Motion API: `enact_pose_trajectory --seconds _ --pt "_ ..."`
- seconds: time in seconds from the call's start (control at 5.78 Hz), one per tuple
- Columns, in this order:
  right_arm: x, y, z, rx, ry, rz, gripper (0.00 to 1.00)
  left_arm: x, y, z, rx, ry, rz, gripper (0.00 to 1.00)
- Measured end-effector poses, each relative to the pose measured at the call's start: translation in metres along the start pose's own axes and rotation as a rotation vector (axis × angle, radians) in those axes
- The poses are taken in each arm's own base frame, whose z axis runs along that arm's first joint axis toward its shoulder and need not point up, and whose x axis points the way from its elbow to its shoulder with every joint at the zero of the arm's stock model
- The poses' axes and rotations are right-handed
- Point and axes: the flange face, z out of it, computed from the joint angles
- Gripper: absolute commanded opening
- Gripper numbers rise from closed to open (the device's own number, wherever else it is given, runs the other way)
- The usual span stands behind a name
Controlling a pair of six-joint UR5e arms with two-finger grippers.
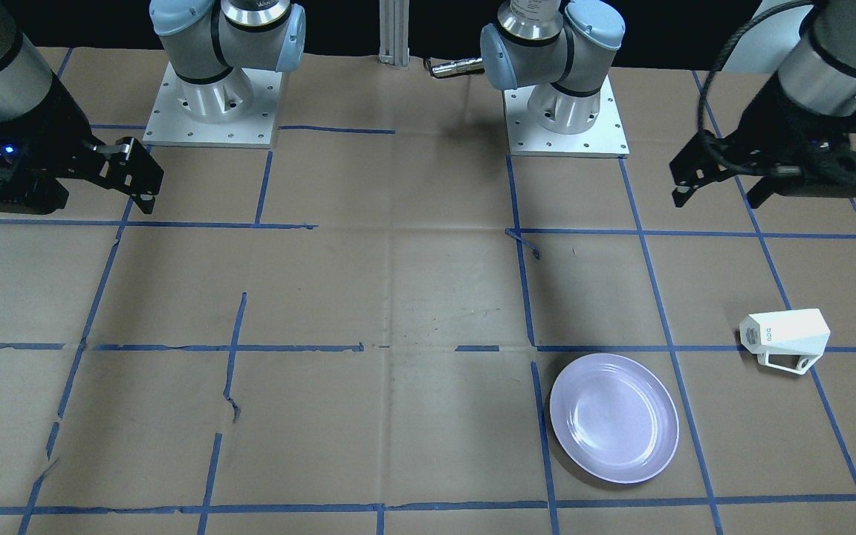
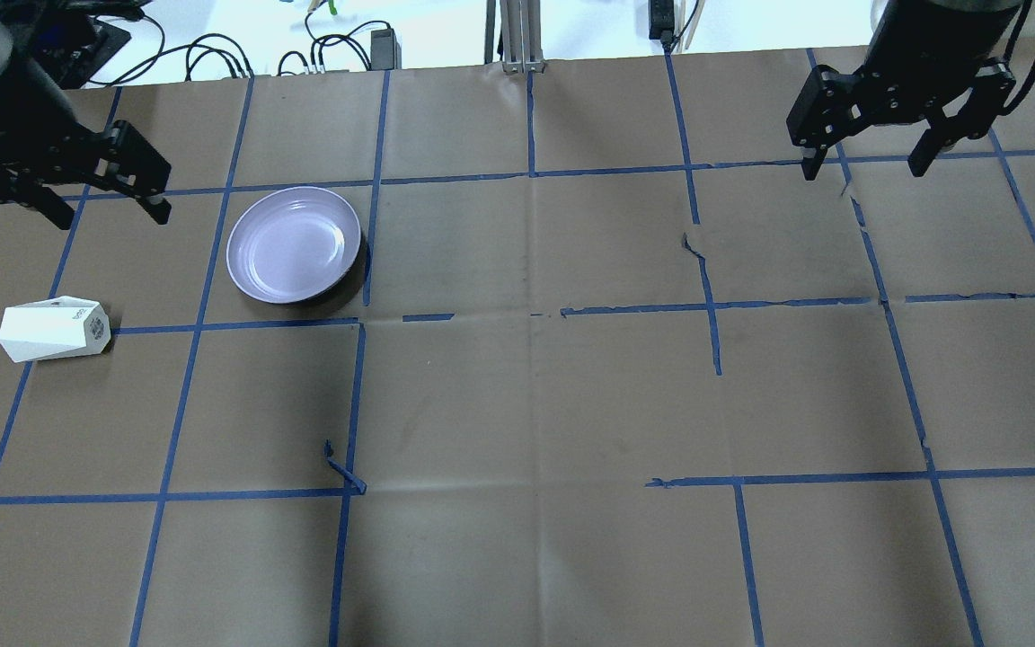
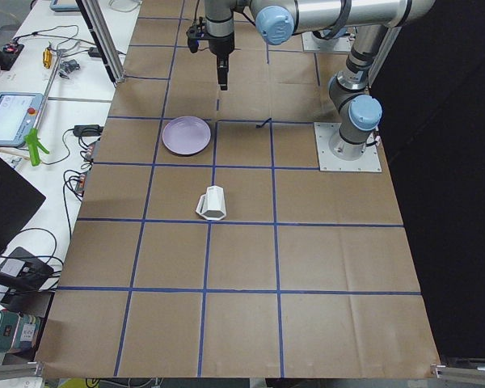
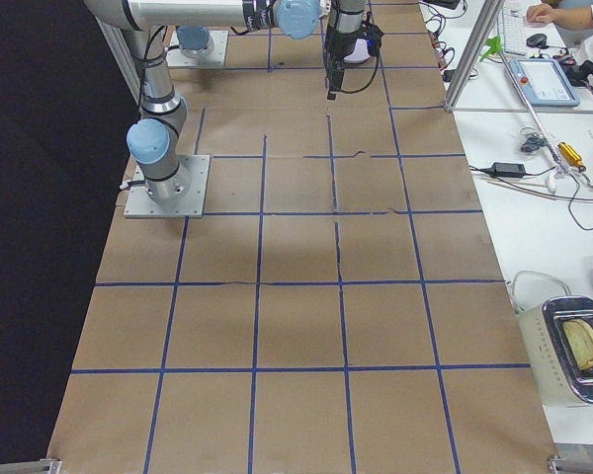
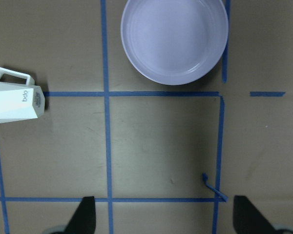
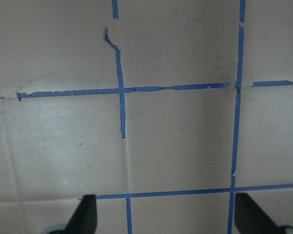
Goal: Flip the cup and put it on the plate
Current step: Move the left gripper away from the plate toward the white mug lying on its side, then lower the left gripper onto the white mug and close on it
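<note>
The white faceted cup (image 2: 55, 332) lies on its side on the brown paper, near the table's left end; it also shows in the front view (image 1: 785, 338), the left side view (image 3: 212, 202) and the left wrist view (image 5: 14, 102), handle toward the far side. The lavender plate (image 2: 295, 244) sits empty to its right, farther from the robot (image 1: 614, 417) (image 5: 174, 39) (image 3: 186, 135). My left gripper (image 2: 110, 216) (image 1: 718, 199) (image 5: 166, 219) hangs open and empty above the table on my side of them both. My right gripper (image 2: 862, 171) (image 1: 93, 204) (image 6: 166, 214) hangs open and empty far to the right.
Blue tape lines grid the paper, with torn, lifted bits (image 2: 342, 467) (image 2: 693, 244). The two arm bases (image 1: 212, 104) (image 1: 565, 111) stand at the robot's edge. Cables and desk gear lie past the far edge (image 2: 320, 45). A toaster (image 4: 578, 360) sits on the side desk.
</note>
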Motion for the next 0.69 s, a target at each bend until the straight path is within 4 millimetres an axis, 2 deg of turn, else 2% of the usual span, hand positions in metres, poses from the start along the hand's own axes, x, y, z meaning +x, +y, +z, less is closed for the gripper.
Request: enact_pose_trajectory --seconds 0.35,0.52,0.69 --pt "0.000 0.000 0.000 0.000 0.000 0.000 1.00 -0.097 0.009 0.002 0.022 0.065 -0.026 0.98" --pt "0.000 0.000 0.000 0.000 0.000 0.000 1.00 -0.158 0.015 0.014 0.040 0.125 -0.047 0.98" --pt "0.000 0.000 0.000 0.000 0.000 0.000 1.00 -0.215 0.022 0.035 0.043 0.174 -0.041 0.98"
